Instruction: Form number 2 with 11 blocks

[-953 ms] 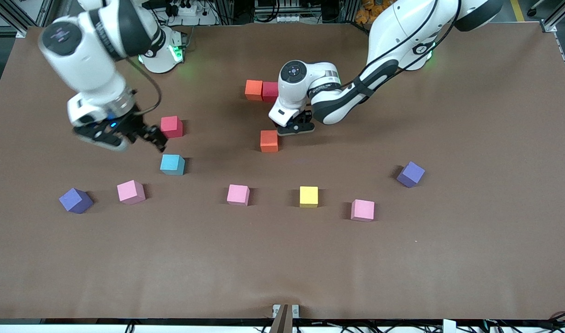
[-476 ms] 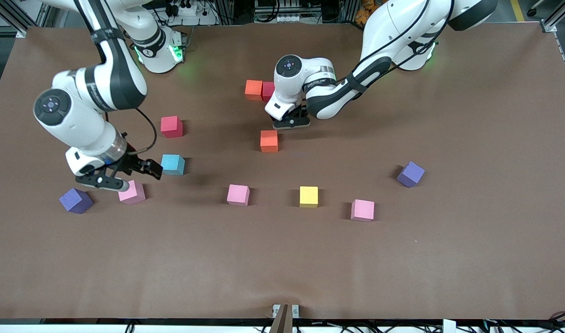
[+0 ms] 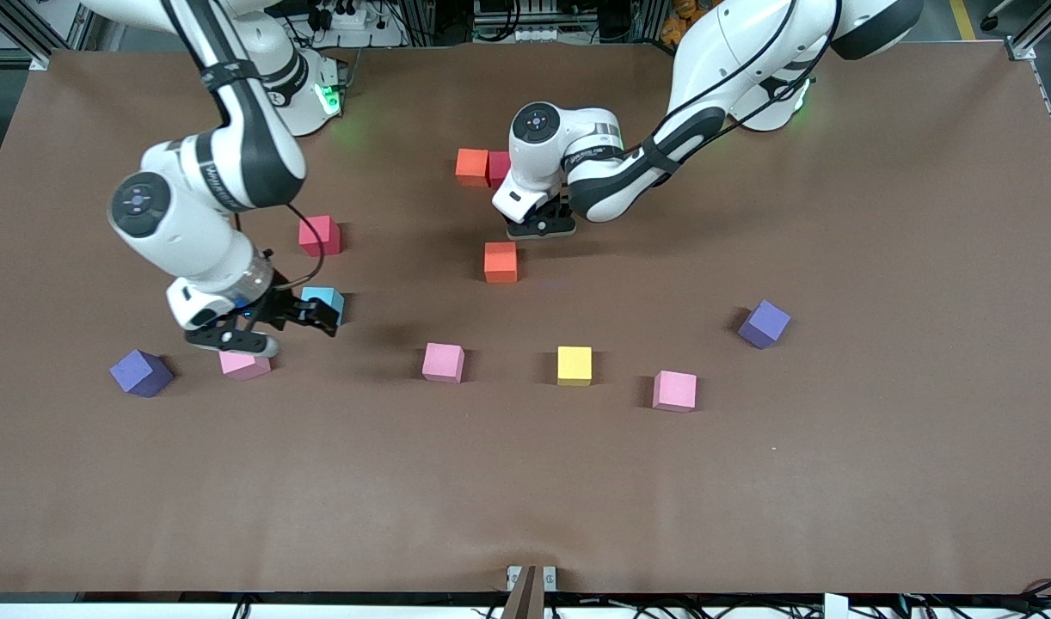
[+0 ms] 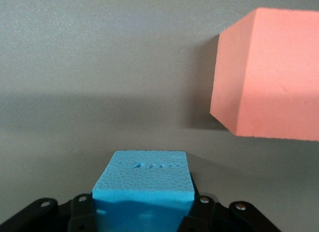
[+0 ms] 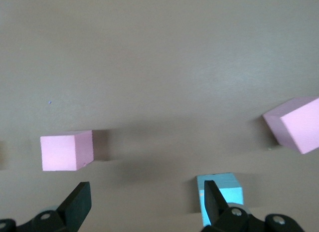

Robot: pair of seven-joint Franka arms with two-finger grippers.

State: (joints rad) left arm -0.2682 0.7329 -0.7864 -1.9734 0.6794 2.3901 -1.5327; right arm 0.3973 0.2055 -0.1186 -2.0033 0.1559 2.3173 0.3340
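Barely started on the number 2: only a matte orange cube (image 3: 471,166) and a dark pink one (image 3: 500,165) sit touching, just beside the left gripper (image 3: 540,225), which is clamped on a light blue foam cube (image 4: 143,181), probably going in next. Another orange cube (image 3: 500,261) lies just below it. The right gripper (image 3: 263,328), fingers spread, hovers over a light blue cube (image 5: 220,190), pink cubes (image 5: 67,150) nearby on the desk (image 3: 525,481).

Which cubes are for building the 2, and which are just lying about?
For the job: three pink blocks, yellow block, two orange blocks, two red blocks, two light blue blocks: one by the right gripper, one in the left gripper.
Spare: two purple cubes.
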